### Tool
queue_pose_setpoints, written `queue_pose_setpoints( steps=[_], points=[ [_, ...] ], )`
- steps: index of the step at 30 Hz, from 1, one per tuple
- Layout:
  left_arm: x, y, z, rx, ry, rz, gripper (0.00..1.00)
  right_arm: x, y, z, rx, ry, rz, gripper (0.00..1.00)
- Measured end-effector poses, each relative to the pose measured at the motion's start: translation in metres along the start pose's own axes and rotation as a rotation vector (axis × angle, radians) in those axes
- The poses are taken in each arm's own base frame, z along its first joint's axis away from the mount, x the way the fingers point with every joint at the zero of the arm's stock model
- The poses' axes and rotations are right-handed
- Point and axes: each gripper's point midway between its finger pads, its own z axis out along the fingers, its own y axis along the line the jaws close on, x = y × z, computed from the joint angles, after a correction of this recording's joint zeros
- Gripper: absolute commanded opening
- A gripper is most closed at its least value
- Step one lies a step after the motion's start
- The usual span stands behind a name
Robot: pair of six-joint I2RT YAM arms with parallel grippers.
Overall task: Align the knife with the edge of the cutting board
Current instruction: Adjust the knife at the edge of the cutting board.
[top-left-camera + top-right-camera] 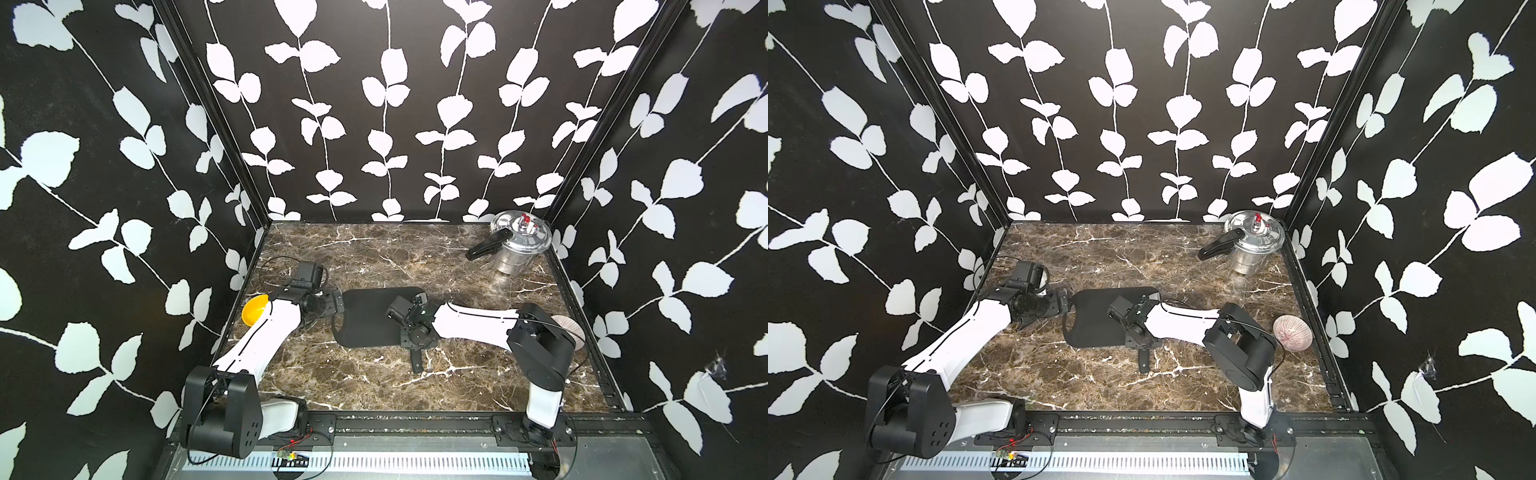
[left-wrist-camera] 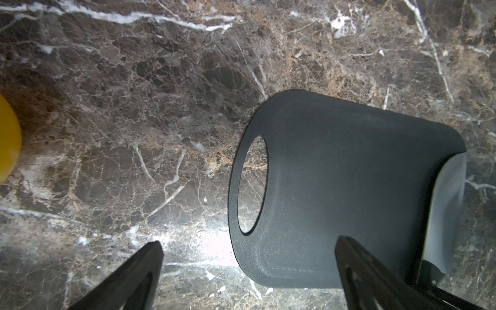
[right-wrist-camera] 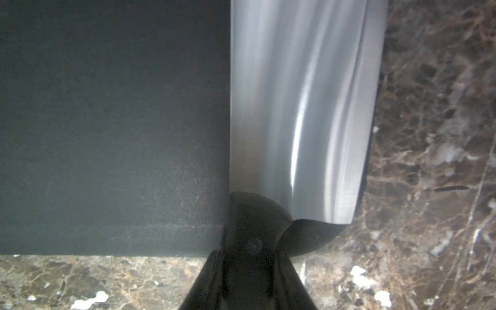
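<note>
1. Most of the task looks done. The cutting board (image 1: 365, 316), the largest flat item, lies mid-table on the marble table (image 1: 374, 257), with its oval cut-out end toward the left arm.
2. The knife (image 3: 295, 107) lies flat on the board's opposite end. Its blade runs parallel to that end edge and sits nearly flush with it. The black handle projects off the board's near edge over the marble.
3. The right gripper (image 3: 249, 256) is clenched on the knife handle beside the bolster.
4. The left gripper (image 2: 249, 241) is spread wide and holds nothing. One finger is above the board's cut-out end, and it does not touch.
5. We judge that what is left is a fine trim at most, then release and withdrawal without dragging the blade askew.
6. The pressure cooker (image 1: 519, 245) stands in the far corner, well apart.
7. A ribbed shell-like object (image 1: 1292, 332) lies behind the right arm, clear of the board.
8. A yellow bowl (image 1: 254, 313) sits beside the left arm at the table's edge.
9. Nothing obstructs the board edge. In both top views the right arm hides most of the blade.
</note>
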Motion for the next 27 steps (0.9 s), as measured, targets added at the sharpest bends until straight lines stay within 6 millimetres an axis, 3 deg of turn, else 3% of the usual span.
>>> queue_pose_setpoints(
  steps=[7, 16, 21, 27],
  points=[
    [0.0, 0.0, 0.0, 0.002, 0.001, -0.006, 0.98, 0.001, 0.001, 0.0, -0.005, 0.004, -0.003, 0.32],
    [-0.005, -0.003, -0.003, 0.008, -0.013, -0.006, 0.98, 0.0, 0.0, -0.003, -0.011, -0.001, -0.009, 0.57],
    [-0.014, -0.003, -0.008, -0.003, -0.04, 0.007, 0.99, -0.014, -0.005, -0.031, -0.048, -0.08, -0.001, 0.7],
    [-0.031, -0.003, -0.016, -0.025, -0.093, 0.02, 0.98, -0.046, -0.033, -0.09, -0.109, -0.257, 0.026, 0.8]
  ],
)
